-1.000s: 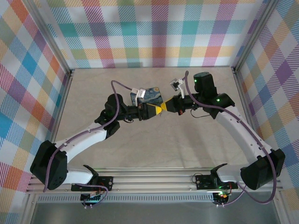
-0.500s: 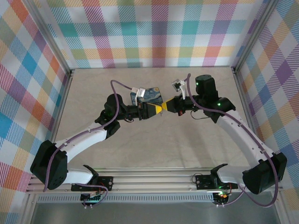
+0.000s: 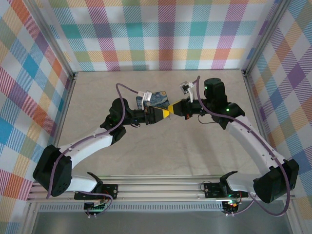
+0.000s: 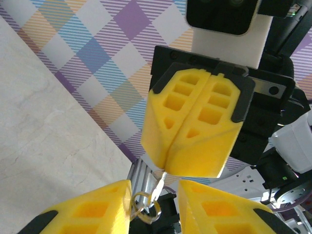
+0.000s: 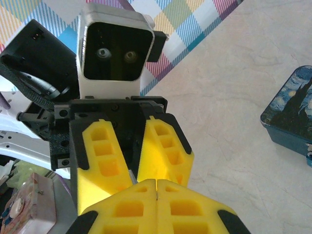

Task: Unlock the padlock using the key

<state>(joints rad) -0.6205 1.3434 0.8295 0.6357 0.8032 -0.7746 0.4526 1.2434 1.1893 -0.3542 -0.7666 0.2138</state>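
Observation:
The box (image 3: 157, 100), a dark-blue tin with a starry-night print, lies on the table just behind the two grippers; the right wrist view has it at the right edge (image 5: 291, 113). Both grippers meet tip to tip above the table's middle. My right gripper (image 3: 172, 110) is shut on the key (image 4: 160, 184), whose silvery blade sticks out of its yellow fingertips (image 4: 195, 146), with a key ring (image 4: 144, 207) hanging from it. My left gripper (image 4: 153, 195) is open, with the blade and ring in its gap. From the right wrist, the key is a thin sliver in the seam of my shut right gripper (image 5: 156, 187).
Plaid walls (image 3: 161, 29) on aluminium posts close in the table on three sides. A metal rail (image 3: 161, 187) runs along the near edge between the arm bases. Bare beige tabletop (image 3: 161, 151) lies in front of the grippers.
My right gripper has hardly moved, and the yellow tips still meet. The box has not moved.

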